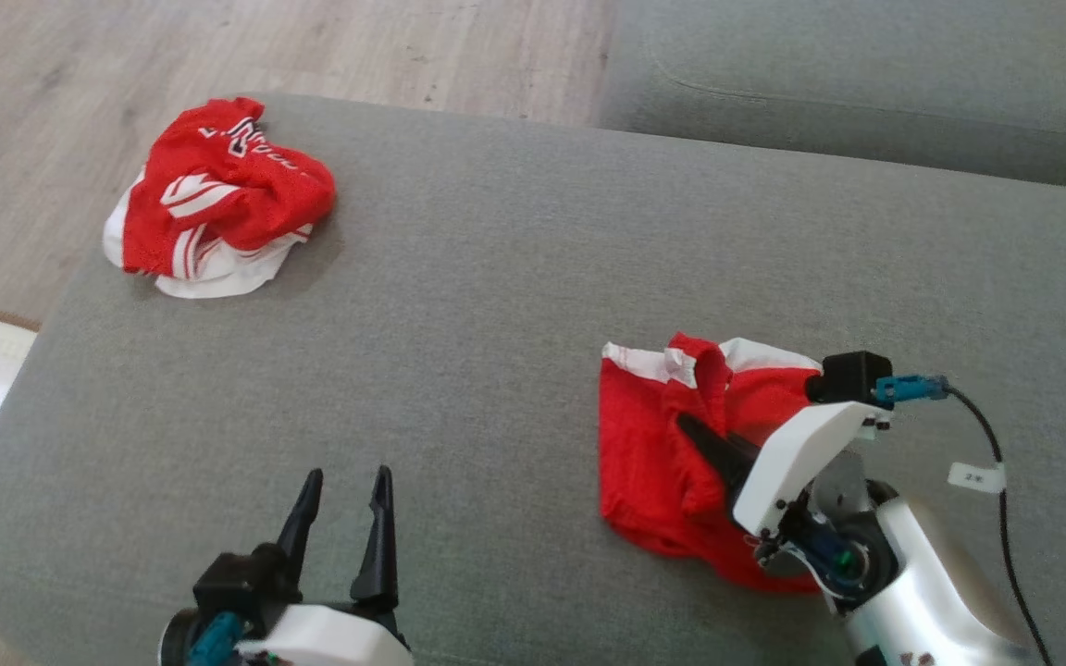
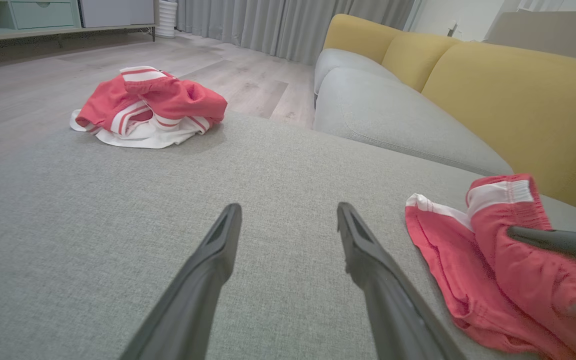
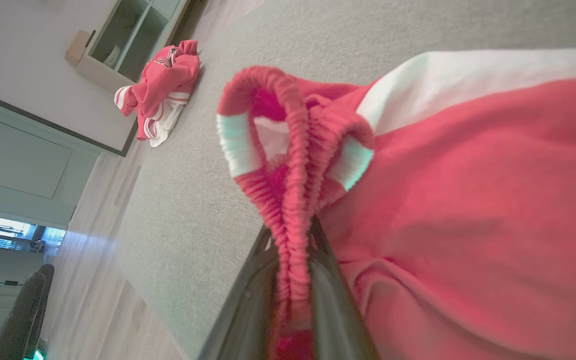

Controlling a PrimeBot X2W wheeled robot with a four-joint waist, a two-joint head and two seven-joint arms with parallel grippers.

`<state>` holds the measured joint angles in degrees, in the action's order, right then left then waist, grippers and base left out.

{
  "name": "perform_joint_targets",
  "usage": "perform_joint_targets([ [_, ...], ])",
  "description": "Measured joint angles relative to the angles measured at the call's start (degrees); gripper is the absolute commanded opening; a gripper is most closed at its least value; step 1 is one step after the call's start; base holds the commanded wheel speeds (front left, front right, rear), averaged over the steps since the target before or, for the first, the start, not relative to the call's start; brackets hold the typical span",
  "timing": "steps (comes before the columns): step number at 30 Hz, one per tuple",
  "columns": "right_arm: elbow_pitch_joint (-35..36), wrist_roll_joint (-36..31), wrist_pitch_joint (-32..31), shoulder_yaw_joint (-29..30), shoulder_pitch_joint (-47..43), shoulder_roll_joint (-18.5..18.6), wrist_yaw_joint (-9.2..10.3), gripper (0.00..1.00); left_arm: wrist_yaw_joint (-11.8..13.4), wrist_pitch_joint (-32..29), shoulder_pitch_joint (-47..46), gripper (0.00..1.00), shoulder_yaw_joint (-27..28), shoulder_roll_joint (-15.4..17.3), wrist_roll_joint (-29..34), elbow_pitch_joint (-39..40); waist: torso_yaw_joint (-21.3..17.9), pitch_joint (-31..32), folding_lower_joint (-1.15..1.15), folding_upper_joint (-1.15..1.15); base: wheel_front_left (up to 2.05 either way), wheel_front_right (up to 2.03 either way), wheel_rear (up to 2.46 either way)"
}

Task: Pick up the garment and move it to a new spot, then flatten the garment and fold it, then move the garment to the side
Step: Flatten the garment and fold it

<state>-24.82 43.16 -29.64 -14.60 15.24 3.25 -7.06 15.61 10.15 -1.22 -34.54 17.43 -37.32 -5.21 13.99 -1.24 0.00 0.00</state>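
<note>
The right tool (image 1: 692, 430) pinches the garment (image 1: 649, 462) by its waistband; the left tool (image 1: 348, 474), spread wide, hangs well apart on its left.

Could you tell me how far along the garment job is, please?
Done: the red shorts with white trim are flattened and mostly folded on the grey fabric cushion. In hand: the right gripper is shut on their waistband. To do: finishing the fold, setting aside; the left gripper hangs open.

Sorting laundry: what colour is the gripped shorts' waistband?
The waistband is red with white sections; the right wrist view shows it best.
</note>
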Motion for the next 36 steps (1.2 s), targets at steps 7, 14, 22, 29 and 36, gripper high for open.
perform_joint_targets([
  [7, -7.68, 3.57, 6.45, -6.43, 4.87, 0.01, 0.00, 1.00, 0.02, 0.00, 0.02, 1.00, -0.56, -0.07, 0.00, -0.24, 1.75, 0.60, 0.00, 0.00, 0.00, 0.00, 0.00],
  [14, -7.71, 3.05, 12.04, -12.57, 7.39, 0.00, 0.00, 1.00, 0.10, 0.02, 0.34, 1.00, -0.59, -0.02, 0.00, -0.24, 0.88, 1.31, 0.00, 0.00, 0.00, 0.00, 0.00],
  [22, -5.82, -11.09, 21.87, -9.16, 7.58, 0.01, 0.00, 1.00, 0.08, 0.03, 0.21, 1.00, -0.73, -0.02, 0.00, -0.21, -1.89, 2.33, 0.00, 0.00, 0.00, 0.00, 0.00],
  [29, 0.21, -27.89, 30.00, 2.92, 3.64, 0.01, 0.00, 1.00, 0.08, 0.86, -1.61, 1.00, -0.59, -0.03, 0.25, -0.23, -4.55, 3.35, 0.00, 0.00, 0.00, 0.00, 0.00],
  [36, 8.88, -32.17, 31.38, 11.22, -9.04, -0.13, 0.00, 1.00, 0.07, 2.12, -0.91, 1.00, 0.29, 0.05, 0.16, -1.46, -6.24, 4.41, 0.00, 0.00, 0.00, 0.00, 0.00],
])
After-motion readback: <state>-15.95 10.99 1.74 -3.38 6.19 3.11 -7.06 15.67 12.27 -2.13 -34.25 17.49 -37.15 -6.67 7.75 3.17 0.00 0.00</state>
